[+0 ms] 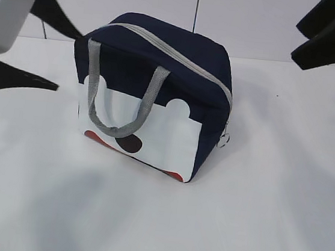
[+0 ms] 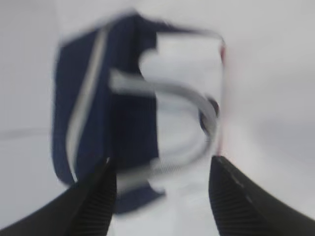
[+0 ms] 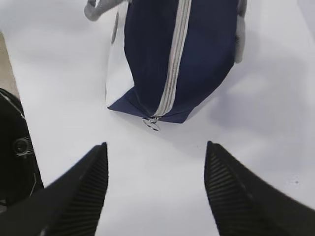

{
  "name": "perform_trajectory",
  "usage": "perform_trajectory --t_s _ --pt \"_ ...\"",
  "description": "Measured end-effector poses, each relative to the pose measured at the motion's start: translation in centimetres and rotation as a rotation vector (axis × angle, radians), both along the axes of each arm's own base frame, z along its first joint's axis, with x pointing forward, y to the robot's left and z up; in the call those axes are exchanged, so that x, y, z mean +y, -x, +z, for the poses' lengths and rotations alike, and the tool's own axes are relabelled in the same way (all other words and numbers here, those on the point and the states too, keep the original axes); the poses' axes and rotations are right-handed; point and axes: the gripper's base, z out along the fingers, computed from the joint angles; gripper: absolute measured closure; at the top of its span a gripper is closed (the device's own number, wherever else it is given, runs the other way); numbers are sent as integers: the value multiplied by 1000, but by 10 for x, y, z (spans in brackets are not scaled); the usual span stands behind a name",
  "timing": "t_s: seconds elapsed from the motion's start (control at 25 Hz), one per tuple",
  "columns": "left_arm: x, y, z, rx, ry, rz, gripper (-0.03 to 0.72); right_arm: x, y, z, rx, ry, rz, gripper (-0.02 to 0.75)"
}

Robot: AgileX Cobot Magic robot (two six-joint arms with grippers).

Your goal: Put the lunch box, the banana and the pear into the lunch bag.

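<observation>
The navy lunch bag (image 1: 153,93) stands on the white table with its grey zipper (image 1: 181,57) shut along the top. Its white panel and grey strap handle (image 1: 119,126) face the camera. The metal ring pull (image 3: 152,123) hangs at the bag's right end. My left gripper (image 1: 69,61) is open and empty, left of the bag; the bag (image 2: 123,98) is blurred beyond the gripper (image 2: 162,169) in the left wrist view. My right gripper (image 1: 294,42) is open and empty, up and to the right of the bag (image 3: 172,54), short of the pull in its wrist view (image 3: 155,152). The lunch box, banana and pear are out of view.
The white table (image 1: 267,203) spreads around the bag, with its front edge along the bottom of the exterior view. A black piece of equipment (image 3: 15,157) shows at the left edge of the right wrist view. A pale wall stands behind the table.
</observation>
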Motion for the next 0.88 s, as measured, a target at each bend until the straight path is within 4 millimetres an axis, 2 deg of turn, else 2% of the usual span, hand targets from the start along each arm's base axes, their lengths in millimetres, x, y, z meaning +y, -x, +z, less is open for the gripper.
perform_trajectory --t_s 0.12,0.36,0.64,0.88 --pt "18 -4 1 -3 -59 211 256 -2 14 13 -41 -10 -4 232" --pt "49 1 16 -12 56 617 257 -6 42 37 -95 -53 -53 232" --pt "82 38 39 45 267 865 256 -14 77 60 -131 -109 -153 232" --pt "110 73 58 80 566 1023 256 -29 114 77 -177 -122 -313 232"
